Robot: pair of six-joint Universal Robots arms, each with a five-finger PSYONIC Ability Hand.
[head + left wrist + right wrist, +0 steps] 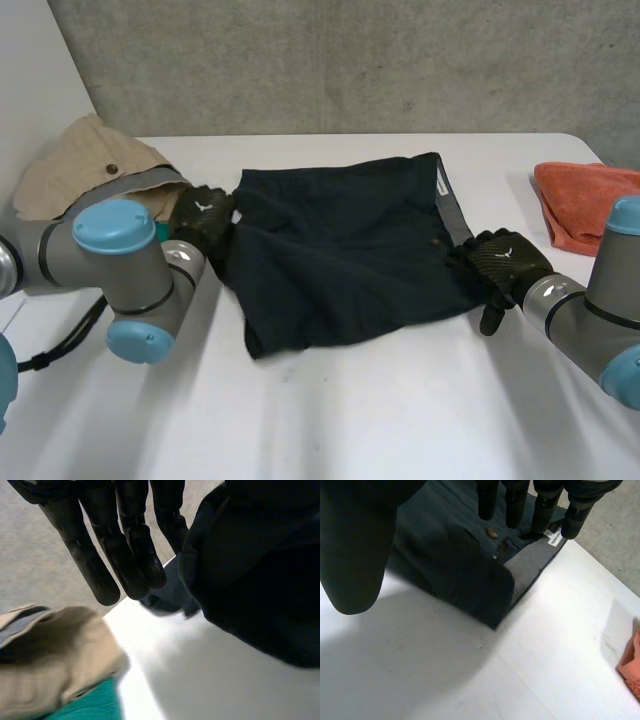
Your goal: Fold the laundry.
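The front of the white desk [350, 420] was bare. A bit further in, the dark blue shorts [340, 250] lay in the middle of the desk. The left hand [203, 218] was at the shorts' left edge. The right hand [505, 262] was at their right edge, by the waistband [530, 565]. Only the right hand was wide open and held nothing. The left hand's fingers [100, 575] were straight, with their tips just beside a corner of the cloth. The right hand's fingers [515, 505] pointed down at the waistband, close to the little button [492, 532], and the thumb stood apart.

It looked like the left hand already had hold of the cloth and was moving it for a fold. To do it well, the right hand would need to slip under its edge and pinch all the layers, not just the top one. Then one side should go over the other slowly, so the edges meet and no bumps form.

Further back, a tan cloth [80, 165] sat just beside the left hand, so that hand should take care not to drag it. An orange cloth [585, 200] lay well apart from the shorts, on the far right.
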